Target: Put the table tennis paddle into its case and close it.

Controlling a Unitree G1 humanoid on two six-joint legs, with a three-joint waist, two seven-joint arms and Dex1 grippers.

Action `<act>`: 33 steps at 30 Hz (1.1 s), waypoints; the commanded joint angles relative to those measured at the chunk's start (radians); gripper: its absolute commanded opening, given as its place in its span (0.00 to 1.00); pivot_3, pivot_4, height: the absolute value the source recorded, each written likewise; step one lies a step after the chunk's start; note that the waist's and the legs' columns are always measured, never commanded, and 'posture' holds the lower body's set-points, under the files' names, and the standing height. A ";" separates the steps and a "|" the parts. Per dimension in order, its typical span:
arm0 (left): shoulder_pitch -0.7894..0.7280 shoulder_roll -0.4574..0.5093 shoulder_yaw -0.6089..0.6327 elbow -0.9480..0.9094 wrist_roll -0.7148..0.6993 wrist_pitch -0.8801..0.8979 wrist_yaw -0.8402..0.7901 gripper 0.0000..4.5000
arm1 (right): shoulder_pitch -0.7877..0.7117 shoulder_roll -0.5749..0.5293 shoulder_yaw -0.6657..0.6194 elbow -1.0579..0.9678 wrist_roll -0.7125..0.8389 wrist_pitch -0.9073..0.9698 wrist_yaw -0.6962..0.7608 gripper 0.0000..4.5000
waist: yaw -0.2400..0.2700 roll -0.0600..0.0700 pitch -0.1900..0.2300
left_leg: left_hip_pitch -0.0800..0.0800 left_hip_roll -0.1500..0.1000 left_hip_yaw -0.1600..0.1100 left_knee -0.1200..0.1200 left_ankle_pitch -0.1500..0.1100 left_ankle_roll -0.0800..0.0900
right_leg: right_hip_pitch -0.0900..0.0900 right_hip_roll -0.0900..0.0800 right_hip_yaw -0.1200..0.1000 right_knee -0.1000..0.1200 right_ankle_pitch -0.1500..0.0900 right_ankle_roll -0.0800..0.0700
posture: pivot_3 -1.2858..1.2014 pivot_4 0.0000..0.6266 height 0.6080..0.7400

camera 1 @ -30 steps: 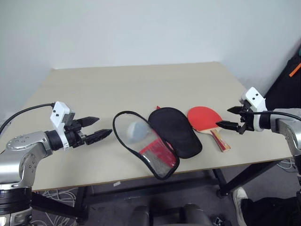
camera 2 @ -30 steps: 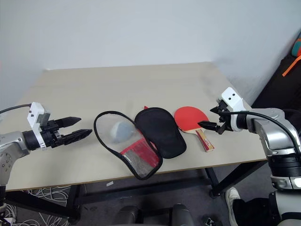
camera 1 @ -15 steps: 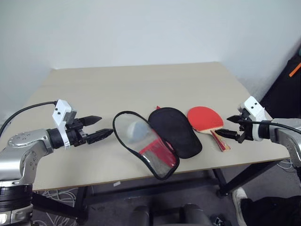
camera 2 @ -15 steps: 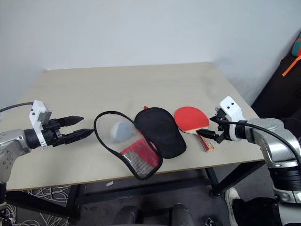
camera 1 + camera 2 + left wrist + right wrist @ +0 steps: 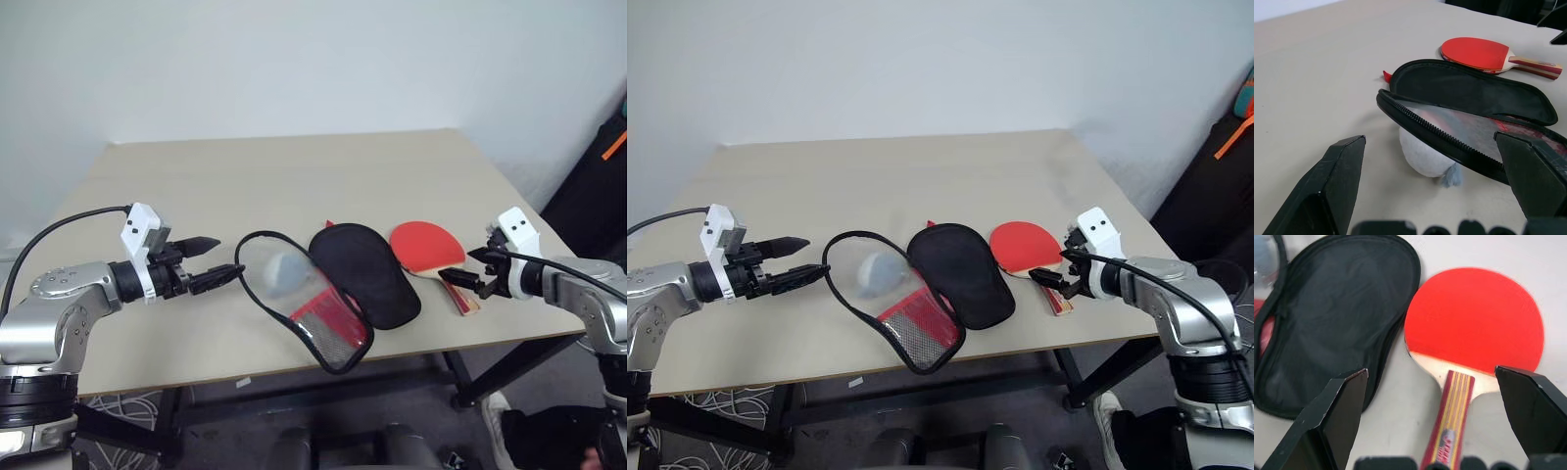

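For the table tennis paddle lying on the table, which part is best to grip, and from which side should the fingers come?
Probably the wooden handle of the table tennis paddle, from the near table edge. The handle points toward the robot and lies bare, while the red blade is flat and wide and sits close beside the case. The open right gripper already straddles the handle, so closing across its narrow width looks simplest.

Beige table (image 5: 294, 176), plain white wall (image 5: 294, 59), perhaps cables (image 5: 118, 406) underneath

Your right gripper (image 5: 468, 270) now sits lower and closer over the table tennis paddle (image 5: 431, 250) handle than a second ago, and your left gripper (image 5: 217, 259) has edged nearer the case (image 5: 323, 289) rim.
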 commanded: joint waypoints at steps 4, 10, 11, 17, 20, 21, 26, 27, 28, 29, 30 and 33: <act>-0.013 0.022 0.017 -0.022 0.003 -0.011 0.005 0.99 | 0.000 0.062 0.015 0.041 -0.040 0.057 -0.116 1.00 | -0.001 0.000 0.000 | 0.000 0.000 0.000 0.000 0.000 0.000 | 0.000 0.000 0.001 0.000 0.000 0.000 | 0.52 0.00 1.00; -0.014 0.028 0.014 -0.026 0.006 -0.002 0.010 0.99 | 0.009 0.128 0.035 0.120 -0.086 -0.018 -0.177 1.00 | 0.000 0.000 0.000 | 0.000 0.000 0.001 0.000 0.000 0.000 | 0.000 0.001 0.001 0.000 0.000 0.000 | 0.52 0.00 1.00; -0.014 0.029 0.014 -0.026 0.006 0.000 0.009 0.99 | 0.008 0.139 0.032 0.130 -0.088 -0.032 -0.185 1.00 | -0.001 0.000 0.000 | 0.000 0.001 0.001 -0.001 0.000 0.000 | 0.000 0.001 0.001 0.000 0.000 0.000 | 0.52 0.00 1.00; -0.024 0.030 0.010 -0.028 0.004 0.013 0.013 0.99 | 0.003 0.169 0.020 0.205 -0.111 -0.076 -0.228 1.00 | -0.001 0.000 0.000 | 0.000 0.001 0.000 -0.001 0.000 0.000 | 0.000 0.001 0.001 0.000 0.000 0.000 | 0.52 0.00 1.00; -0.025 0.028 0.007 -0.033 0.004 0.017 0.016 0.99 | 0.000 0.178 0.017 0.222 -0.113 -0.066 -0.237 1.00 | -0.001 0.000 0.000 | 0.001 0.001 0.000 -0.001 0.000 0.000 | 0.000 0.001 0.001 0.000 0.000 0.000 | 0.52 0.00 1.00; -0.024 0.027 0.006 -0.034 0.005 0.017 0.018 1.00 | -0.001 0.179 0.019 0.226 -0.116 -0.065 -0.239 0.92 | -0.001 0.000 0.000 | 0.001 0.001 0.000 -0.001 0.000 0.000 | 0.000 0.001 0.001 0.000 0.000 0.000 | 0.52 0.00 1.00; -0.019 0.020 0.001 -0.038 0.007 0.016 0.024 1.00 | -0.013 0.188 0.012 0.239 -0.119 -0.054 -0.253 0.57 | -0.001 0.000 0.000 | 0.001 0.001 0.000 -0.001 0.000 0.000 | 0.000 0.001 0.001 0.000 0.000 0.000 | 0.52 0.00 1.00; -0.021 0.019 -0.001 -0.037 0.008 0.015 0.026 1.00 | -0.017 0.188 0.010 0.240 -0.118 -0.053 -0.253 0.48 | -0.001 0.000 0.000 | 0.001 0.001 0.000 -0.001 0.000 0.000 | 0.000 0.001 0.001 0.000 0.000 0.000 | 0.52 0.00 1.00; -0.022 0.018 -0.003 -0.036 0.007 0.015 0.027 1.00 | -0.019 0.187 0.009 0.241 -0.118 -0.053 -0.252 0.40 | -0.001 0.000 0.000 | 0.001 0.001 0.000 -0.001 0.000 0.000 | 0.000 0.001 0.001 0.000 0.000 0.000 | 0.52 0.00 1.00; -0.023 0.016 -0.003 -0.036 0.007 0.014 0.029 1.00 | -0.023 0.186 0.007 0.241 -0.118 -0.052 -0.253 0.32 | -0.001 0.000 0.000 | 0.001 0.001 0.000 0.000 0.000 0.000 | 0.001 0.001 0.001 0.000 0.000 0.000 | 0.52 0.00 1.00; -0.024 0.015 -0.004 -0.036 0.007 0.014 0.031 1.00 | -0.029 0.185 0.004 0.244 -0.118 -0.052 -0.254 0.26 | -0.001 0.000 0.000 | 0.001 0.001 0.000 0.000 0.000 0.000 | 0.001 0.001 0.001 0.000 0.000 0.000 | 0.52 0.00 1.00; -0.022 0.012 -0.005 -0.036 0.006 0.012 0.035 1.00 | -0.054 0.194 -0.013 0.251 -0.120 -0.065 -0.270 0.25 | -0.001 0.000 0.000 | 0.001 0.001 0.000 0.000 0.000 0.000 | 0.001 0.001 0.001 0.000 0.000 0.000 | 0.52 0.00 1.00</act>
